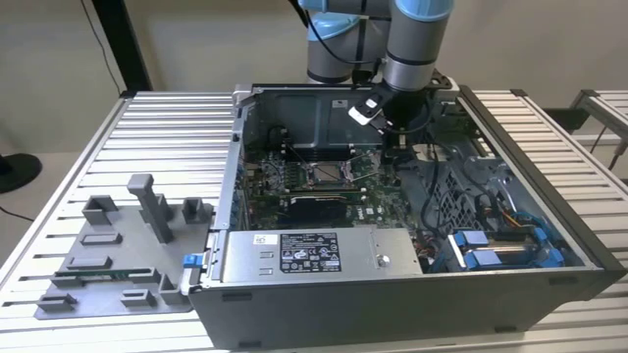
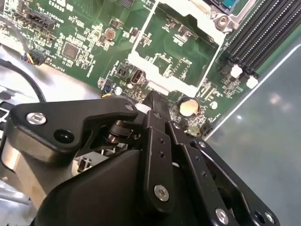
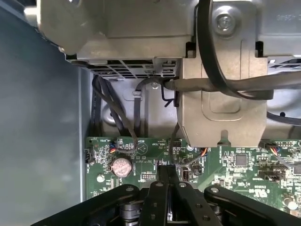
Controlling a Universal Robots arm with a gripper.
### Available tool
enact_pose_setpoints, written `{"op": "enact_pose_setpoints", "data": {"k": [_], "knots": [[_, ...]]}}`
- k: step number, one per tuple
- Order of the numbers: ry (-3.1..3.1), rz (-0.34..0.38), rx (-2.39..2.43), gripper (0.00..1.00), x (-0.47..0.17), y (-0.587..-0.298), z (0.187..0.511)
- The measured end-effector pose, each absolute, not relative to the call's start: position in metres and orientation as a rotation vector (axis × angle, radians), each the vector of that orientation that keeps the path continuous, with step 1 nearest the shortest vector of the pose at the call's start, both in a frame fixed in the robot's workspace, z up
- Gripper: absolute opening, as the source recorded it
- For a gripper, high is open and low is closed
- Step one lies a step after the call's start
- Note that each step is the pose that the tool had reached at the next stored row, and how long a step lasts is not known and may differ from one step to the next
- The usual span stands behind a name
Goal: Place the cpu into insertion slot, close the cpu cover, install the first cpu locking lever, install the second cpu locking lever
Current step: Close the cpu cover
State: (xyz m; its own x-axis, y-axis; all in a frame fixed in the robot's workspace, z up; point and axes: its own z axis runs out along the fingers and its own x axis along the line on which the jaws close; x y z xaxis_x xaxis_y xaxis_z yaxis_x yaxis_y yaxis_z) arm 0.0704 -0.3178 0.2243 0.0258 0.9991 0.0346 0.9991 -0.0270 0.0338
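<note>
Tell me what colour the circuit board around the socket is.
The circuit board is green with white markings, best seen in the second wrist view.

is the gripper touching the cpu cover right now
No. In the second wrist view the gripper ends clear of the cpu cover.

— What is seen behind the slatted metal tabletop point(image 1: 167, 132)?
— A plain beige wall point(image 1: 196, 44), evenly lit, is seen at the far side, with a black post point(image 1: 123, 44) set before it at the left.
— And beside it?
— A pale floor point(image 1: 29, 195) with a dark round base point(image 1: 12, 173) is shown left; a second slatted table point(image 1: 604, 110) is placed right.
</note>
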Motion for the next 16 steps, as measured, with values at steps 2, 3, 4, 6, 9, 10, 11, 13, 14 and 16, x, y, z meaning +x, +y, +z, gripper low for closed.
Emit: {"op": "enact_pose_setpoints", "data": {"k": [2, 3, 4, 6, 9, 10, 11, 13, 14, 16], "knots": [[2.196, 0.066, 2.254, 0.0, 0.0713, -0.3178, 0.224], [2.198, 0.061, 2.257, 0.0, 0.0718, -0.3177, 0.224], [2.2, 0.056, 2.259, 0.0, 0.0725, -0.3178, 0.224], [2.202, 0.051, 2.262, 0.0, 0.0744, -0.3178, 0.2243], [2.206, 0.041, 2.266, 0.0, 0.0752, -0.3178, 0.2244], [2.209, 0.036, 2.269, 0.0, 0.0753, -0.3178, 0.2245], [2.211, 0.031, 2.271, 0.0, 0.0754, -0.3178, 0.2245], [2.215, 0.021, 2.276, 0.0, 0.0754, -0.3178, 0.2248], [2.217, 0.016, 2.278, 0.0, 0.0756, -0.3179, 0.2253], [2.222, 0.005, 2.283, 0.0, 0.0765, -0.3179, 0.2277]]}}
